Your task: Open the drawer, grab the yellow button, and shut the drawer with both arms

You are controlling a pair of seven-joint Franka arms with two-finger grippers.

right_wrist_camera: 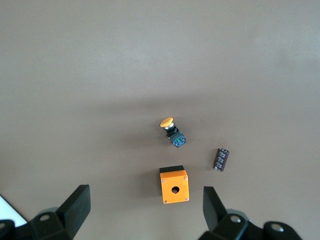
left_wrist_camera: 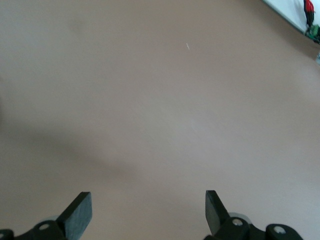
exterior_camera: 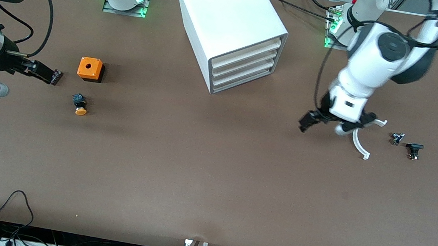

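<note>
The white cabinet (exterior_camera: 229, 17) stands at the back middle of the table; its four drawers (exterior_camera: 245, 63) are all pushed in. The button (exterior_camera: 80, 104), with an orange cap and a dark body, lies on the table toward the right arm's end, just nearer the front camera than the orange cube. It also shows in the right wrist view (right_wrist_camera: 173, 132). My right gripper (exterior_camera: 40, 70) (right_wrist_camera: 145, 200) hangs open and empty high over the table beside the cube. My left gripper (exterior_camera: 334, 122) (left_wrist_camera: 148, 210) is open and empty over bare table toward the left arm's end.
The orange cube with a round hole (exterior_camera: 90, 69) (right_wrist_camera: 174, 185) and a small black ribbed block (exterior_camera: 57, 77) (right_wrist_camera: 221, 159) lie near the button. A white curved piece (exterior_camera: 359, 145) and two small dark parts (exterior_camera: 397, 138) (exterior_camera: 413, 150) lie beside the left gripper.
</note>
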